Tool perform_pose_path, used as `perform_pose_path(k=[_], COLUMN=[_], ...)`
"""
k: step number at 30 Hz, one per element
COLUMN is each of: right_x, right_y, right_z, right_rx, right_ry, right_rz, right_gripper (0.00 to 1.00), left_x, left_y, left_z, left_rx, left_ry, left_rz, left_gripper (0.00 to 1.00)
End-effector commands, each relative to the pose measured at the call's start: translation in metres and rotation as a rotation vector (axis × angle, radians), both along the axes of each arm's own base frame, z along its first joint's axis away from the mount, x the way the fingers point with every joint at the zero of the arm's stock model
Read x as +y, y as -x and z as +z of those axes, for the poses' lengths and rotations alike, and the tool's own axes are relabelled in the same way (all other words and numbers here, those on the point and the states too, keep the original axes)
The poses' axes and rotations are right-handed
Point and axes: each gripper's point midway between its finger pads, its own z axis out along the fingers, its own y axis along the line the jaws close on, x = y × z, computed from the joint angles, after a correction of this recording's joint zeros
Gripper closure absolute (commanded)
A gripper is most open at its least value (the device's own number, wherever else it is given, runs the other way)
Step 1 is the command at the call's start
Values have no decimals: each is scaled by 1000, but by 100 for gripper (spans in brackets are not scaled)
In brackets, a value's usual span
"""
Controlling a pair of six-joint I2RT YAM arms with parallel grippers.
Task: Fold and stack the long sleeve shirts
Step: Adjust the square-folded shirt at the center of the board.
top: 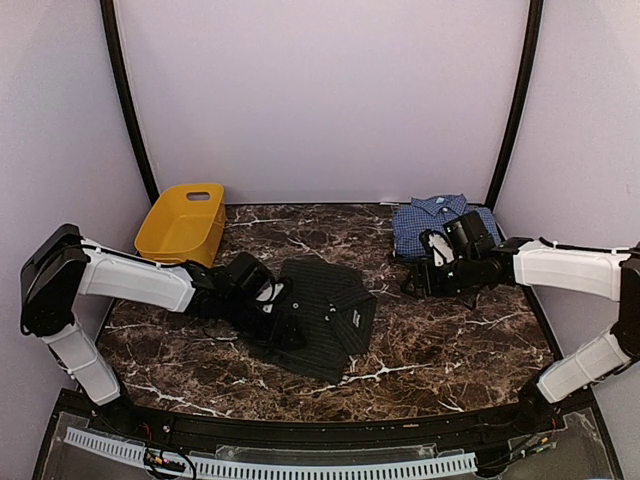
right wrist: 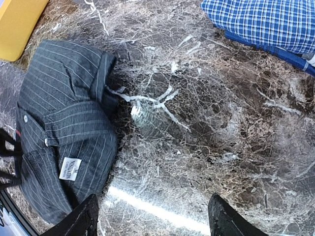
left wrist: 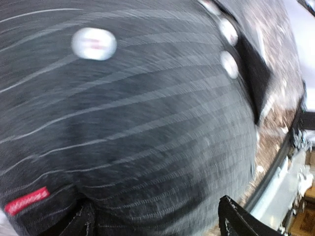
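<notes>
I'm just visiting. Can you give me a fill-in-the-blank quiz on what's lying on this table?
The black pinstriped shirt bears a small tag coloured ____. The blue checked shirt lies in the far ____ corner of the table. The basket is coloured ____. The left gripper and right gripper both have their jaws ____.
Missing: red, right, yellow, open.

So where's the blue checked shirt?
The blue checked shirt lies at the far right corner of the table in the top view, just behind the right gripper, apart from the black shirt mid-table.
</notes>
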Motion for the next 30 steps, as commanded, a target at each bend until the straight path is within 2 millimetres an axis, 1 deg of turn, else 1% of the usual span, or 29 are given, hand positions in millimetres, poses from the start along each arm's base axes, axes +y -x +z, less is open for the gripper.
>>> perform_pose_path(k=[1, 2, 3, 4, 5, 6, 7, 8, 9, 10, 11, 12, 13, 14, 16, 17, 18, 19, 20, 21, 22, 23, 24, 25, 26, 27, 28, 29, 30], right_x=[2, 2, 2, 1, 0, -1, -2, -4, -5, -5, -6, -6, -7, -8, -6, -4, -2, -1, 0, 3, 7, 11, 15, 18, 21, 23, 26, 28, 31], right_y=[-2, -3, -2, -2, -2, -2, -2, -2, -2, -1, 0, 1, 2, 3, 9, 13, 19, 25, 30, 38, 46, 53, 61, 69, 78, 83, 87, 91, 94], right_z=[5, 5, 5, 6, 7, 8, 9, 10, 11, 12, 13, 13, 12, 12, 10, 9, 8, 5, 5, 3, 2, 1, -2, -4, -7, -10, -13, -16, -18], right_rx=[-21, -22, -23, -26, -29, -32, -35, -37, -40, -42, -40, -40, -37, -31, -13, 1, 13, 26, 31, 42, 54, 66, 79, 92, 107, 117, 127, 136, 145], right_ry=[-30, -29, -27, -25, -23, -19, -14, -9, -6, -7, -8, -11, -13, -18, -45, -65, -80, -87, -94, -107, -122, -140, -156, -168, -179, -187, -197, -205, -213], right_rz=[-6, -5, -4, -7, -8, -11, -13, -17, -20, -23, -27, -28, -33, -39, -42, -39, -41, -46, -52, -52, -51, -54, -53, -56, -53, -55, -61, -62, -61], right_gripper=[27, 27, 27, 27, 27, 27, 27, 27, 27, 27, 27, 27, 27, 27, 27, 27, 27, 27, 27, 27, 27, 27, 27, 26, 26, 26, 26, 26, 26], left_x=[-36, -45, -54, -69, -75, -92, -98, -116, -124, -139, -146, -155, -158, -160, -156, -151, -146, -139, -132, -123, -115, -104, -95, -83, -75, -63, -57, -45, -40], left_y=[43, 55, 58, 63, 67, 72, 75, 79, 81, 84, 88, 87, 86, 81, 67, 55, 49, 34, 28, 11, 4, -15, -22, -42, -50, -66, -75, -90, -97], left_z=[2, 1, -4, 3, -7, 3, -4, 10, 10, 25, 29, 43, 50, 57, 67, 75, 76, 86, 85, 95, 92, 100, 101, 101, 100, 98, 95, 92, 87], left_rx=[86, 97, 109, 105, 123, 113, 124, 98, 93, 58, 33, 10, -21, -55, -145, -195, -207, -231, -232, -259, -260, -288, -299, -321, -328, -339, -340, -342, -334], left_ry=[66, 68, 63, 83, 65, 89, 77, 102, 100, 127, 136, 162, 172, 168, 138, 126, 119, 128, 123, 135, 124, 127, 119, 102, 92, 74, 64, 54, 45], left_rz=[-103, -147, -168, -209, -228, -274, -295, -349, -375, -429, -474, -496, -522, -524, -512, -487, -469, -431, -411, -363, -338, -284, -258, -205, -180, -134, -111, -70, -51], left_gripper=[15, 15, 15, 15, 15, 15, 15, 15, 15, 15, 15, 15, 15, 14, 12, 11, 10, 10, 10, 9, 9, 9, 9, 8, 7, 7, 6, 6, 6])
